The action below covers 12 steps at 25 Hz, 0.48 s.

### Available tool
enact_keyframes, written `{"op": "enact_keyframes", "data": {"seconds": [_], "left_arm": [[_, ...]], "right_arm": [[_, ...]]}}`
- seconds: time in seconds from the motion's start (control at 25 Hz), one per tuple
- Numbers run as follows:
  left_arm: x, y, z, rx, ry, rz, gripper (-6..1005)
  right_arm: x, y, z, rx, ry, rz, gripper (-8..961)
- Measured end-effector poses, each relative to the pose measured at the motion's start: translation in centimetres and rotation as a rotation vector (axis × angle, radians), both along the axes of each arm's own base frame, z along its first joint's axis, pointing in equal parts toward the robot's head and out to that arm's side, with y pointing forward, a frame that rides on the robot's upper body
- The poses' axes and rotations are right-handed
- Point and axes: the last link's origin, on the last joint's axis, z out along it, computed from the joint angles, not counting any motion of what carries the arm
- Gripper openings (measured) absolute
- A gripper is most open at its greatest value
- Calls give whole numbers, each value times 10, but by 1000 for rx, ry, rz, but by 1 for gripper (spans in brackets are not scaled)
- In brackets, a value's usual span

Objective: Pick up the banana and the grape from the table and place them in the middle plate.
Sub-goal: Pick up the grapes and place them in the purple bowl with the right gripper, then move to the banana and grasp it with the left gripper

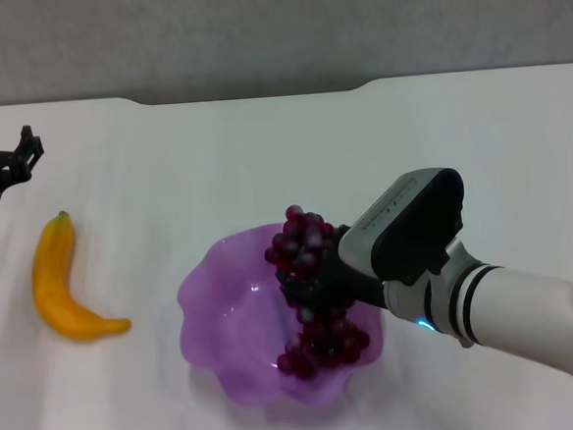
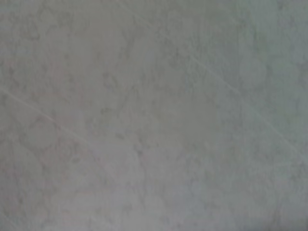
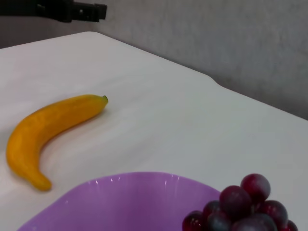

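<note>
Right gripper [image 1: 316, 290] is over the right half of the middle plate [image 1: 220, 318], reaching in from the robot's right. Its fingers are mostly hidden by the bunch, but they are opening to let go of the grape [image 1: 310, 292]. Upper part of the bunch stands above the plate rim, and the lower end hangs down into the bowl, touching or nearly touching the plate's inner wall; cannot tell which.

In the right wrist view the grape [image 3: 243, 207] sits right at the camera, above the purple scalloped plate [image 3: 120, 202].

Banana [image 1: 58, 282] lies flat on the table [image 1: 262, 148], well to the left of the plate, not touching it, green stem tip pointing to the far side. Right wrist view shows the same banana [image 3: 48, 130] on the white top beyond the plate rim.

Left gripper [image 1: 19, 160] is at the far left edge, above the table, beyond the banana and apart from it. It is open. Left wrist view shows only blurry pale surface, nothing to identify.
</note>
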Motion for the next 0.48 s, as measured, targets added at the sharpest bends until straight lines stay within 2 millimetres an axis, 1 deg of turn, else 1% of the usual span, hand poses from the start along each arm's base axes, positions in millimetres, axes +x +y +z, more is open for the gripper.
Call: {"op": "enact_keyframes", "data": {"seconds": [0.12,0.36,0.48], "left_arm": [[0,0,0,0,0,0,892],[-1,-1,0,0,0,3,892],[-2,-1,0,0,0,4,892]], "right_arm": [[-5,-2,0,14,8,38,725],[-17,-2,7,108,42,154,838],[-23,-2,13,167,80,190,837]]}}
